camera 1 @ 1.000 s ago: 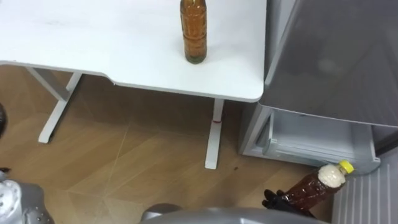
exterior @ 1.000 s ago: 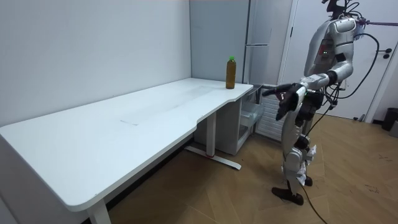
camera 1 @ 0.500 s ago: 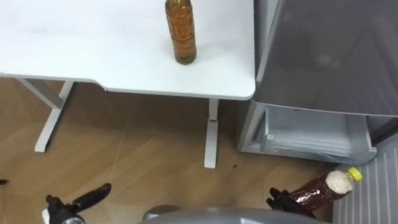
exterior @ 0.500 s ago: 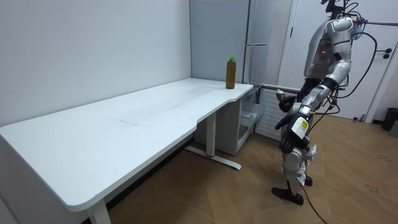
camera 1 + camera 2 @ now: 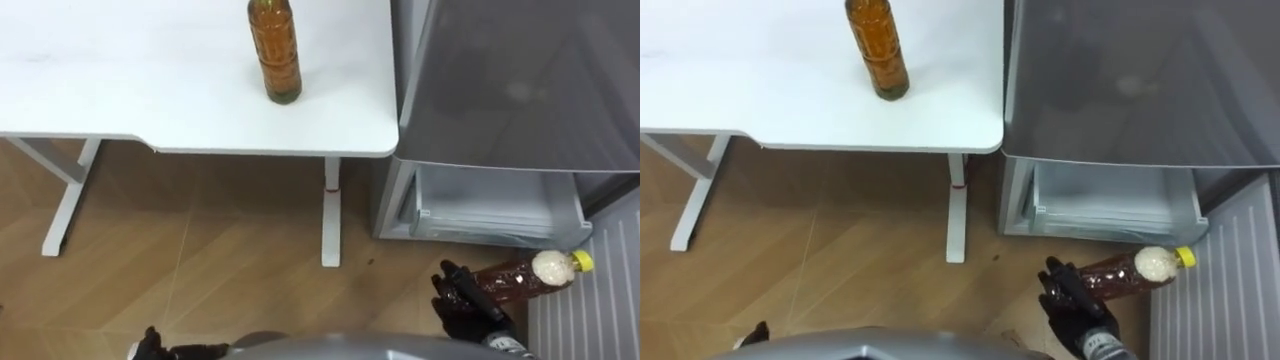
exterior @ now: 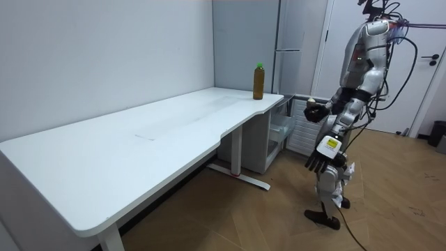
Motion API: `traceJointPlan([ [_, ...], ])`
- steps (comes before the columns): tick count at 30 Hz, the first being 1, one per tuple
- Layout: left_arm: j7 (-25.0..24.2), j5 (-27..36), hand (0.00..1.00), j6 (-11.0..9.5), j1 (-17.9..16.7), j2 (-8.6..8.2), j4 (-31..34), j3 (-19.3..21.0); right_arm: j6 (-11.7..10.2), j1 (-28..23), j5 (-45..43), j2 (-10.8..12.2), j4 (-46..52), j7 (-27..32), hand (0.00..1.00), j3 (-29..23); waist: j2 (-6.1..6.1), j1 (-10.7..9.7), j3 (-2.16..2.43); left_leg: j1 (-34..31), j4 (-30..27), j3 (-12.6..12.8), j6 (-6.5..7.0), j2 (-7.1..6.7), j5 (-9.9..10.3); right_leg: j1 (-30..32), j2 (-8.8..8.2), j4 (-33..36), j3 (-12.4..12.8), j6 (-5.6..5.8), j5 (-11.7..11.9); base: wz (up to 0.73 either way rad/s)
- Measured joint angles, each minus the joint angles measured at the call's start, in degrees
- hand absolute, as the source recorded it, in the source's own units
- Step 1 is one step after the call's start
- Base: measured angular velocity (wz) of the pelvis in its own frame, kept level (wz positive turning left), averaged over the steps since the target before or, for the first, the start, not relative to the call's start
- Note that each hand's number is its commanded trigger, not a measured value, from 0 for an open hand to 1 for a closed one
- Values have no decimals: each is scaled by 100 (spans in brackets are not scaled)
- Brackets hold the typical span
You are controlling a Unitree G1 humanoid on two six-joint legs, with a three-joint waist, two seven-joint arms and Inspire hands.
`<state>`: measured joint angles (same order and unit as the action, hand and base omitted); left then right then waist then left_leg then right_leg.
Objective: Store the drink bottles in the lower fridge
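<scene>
Amber bottle: clear plastic, green cap, standing upright on the table near its fridge-side corner.
Dark brown bottle: yellow cap, lying roughly horizontal, gripped by the right robot hand, just before the open lower fridge drawer.

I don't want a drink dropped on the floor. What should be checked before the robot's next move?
1. Right hand gripping the brown bottle: ok, fingers curled round it.
2. Yellow cap on: ok.
3. Lower fridge compartment open: ok.
4. Brown bottle over the compartment: not ok, it is short of it.
5. Left hand out of the way: ok, hanging low, open.
6. Amber bottle stored: not ok, it stands upright on the white table.
</scene>
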<state>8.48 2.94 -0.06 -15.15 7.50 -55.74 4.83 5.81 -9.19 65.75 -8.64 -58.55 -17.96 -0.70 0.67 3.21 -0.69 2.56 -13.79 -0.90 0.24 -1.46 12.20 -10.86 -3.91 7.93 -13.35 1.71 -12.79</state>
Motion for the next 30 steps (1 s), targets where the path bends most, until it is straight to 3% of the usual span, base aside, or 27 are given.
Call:
traceJointPlan([
  [9,-379,-746,0,71,73,9,3,-54,-20,138,830,-5,3,23,100,79,30,45,-18,-12,-11,0,0,-1,2,30,-5,22,-26,1,1,0],
  [15,-545,-1030,0,252,64,46,3,-63,2,278,1302,-11,-44,36,100,108,-18,28,-4,-320,-205,-93,2,11,17,252,4,165,-138,0,1,8],
  [18,-661,-1181,0,266,93,127,3,-199,2,663,1409,-105,-170,98,100,108,-82,35,20,-711,-380,-119,5,31,16,583,18,291,-135,-21,12,4],
  [22,-711,-1179,0,271,312,311,-193,-385,-2,1406,1526,-212,-571,115,100,107,-111,45,-5,-1211,-740,-123,17,69,8,1082,15,601,-142,-40,17,1],
  [23,-711,-1175,0,271,441,312,-311,-409,-4,1605,1543,-267,-709,122,100,103,-120,57,-42,-1319,-805,-127,35,68,-3,1194,7,653,-153,-40,17,5],
  [29,-806,-1131,0,276,1048,414,-730,-945,-11,2338,1683,-312,-1111,119,100,98,-163,96,-81,-2181,-1067,-176,96,64,-68,2042,-22,1043,-155,-42,8,4],
  [30,-811,-1131,0,277,1146,415,-741,-1017,11,2491,1679,-345,-1160,121,100,91,-203,144,-106,-2401,-1155,-178,104,64,-79,2276,-31,1163,-141,-43,7,-7],
])
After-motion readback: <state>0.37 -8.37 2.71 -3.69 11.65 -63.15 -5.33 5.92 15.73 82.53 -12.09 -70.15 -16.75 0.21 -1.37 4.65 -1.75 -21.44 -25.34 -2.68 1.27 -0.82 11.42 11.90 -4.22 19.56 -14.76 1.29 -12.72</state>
